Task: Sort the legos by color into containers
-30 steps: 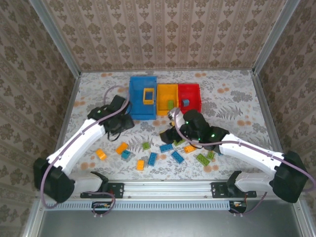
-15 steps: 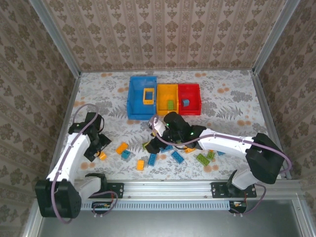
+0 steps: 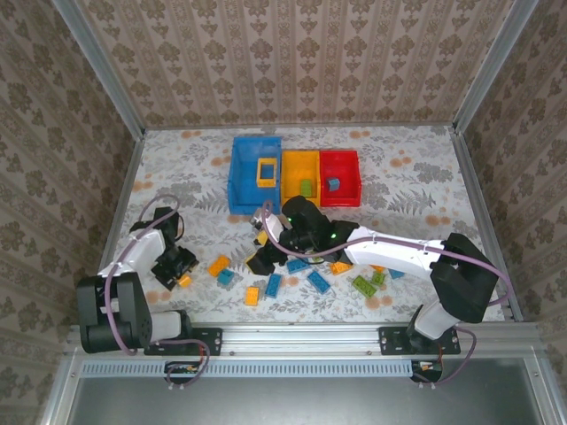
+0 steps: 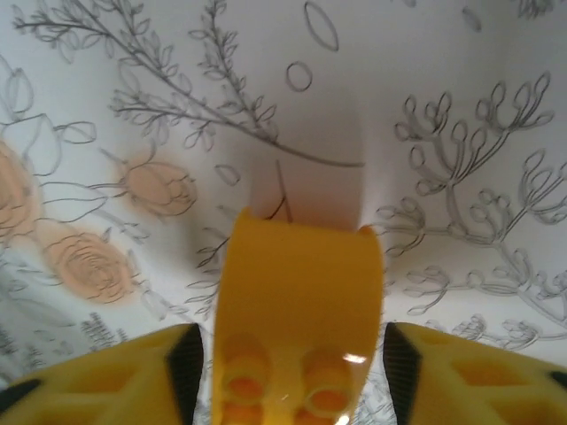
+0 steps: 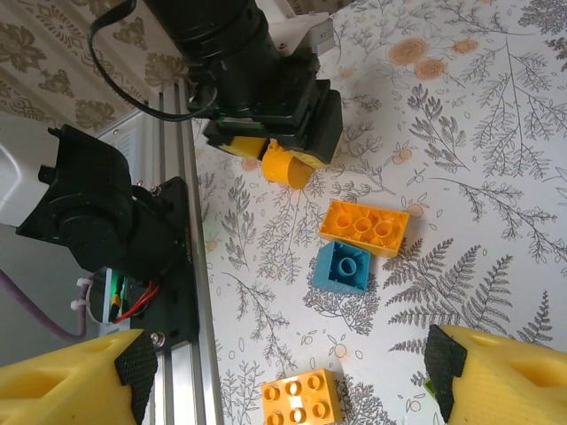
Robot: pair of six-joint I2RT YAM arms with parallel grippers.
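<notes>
Damask-papered walls (image 3: 292, 62) on three sides; pale floral tabletop (image 3: 416, 177); aluminium frame rails (image 3: 301, 336); even light
</notes>
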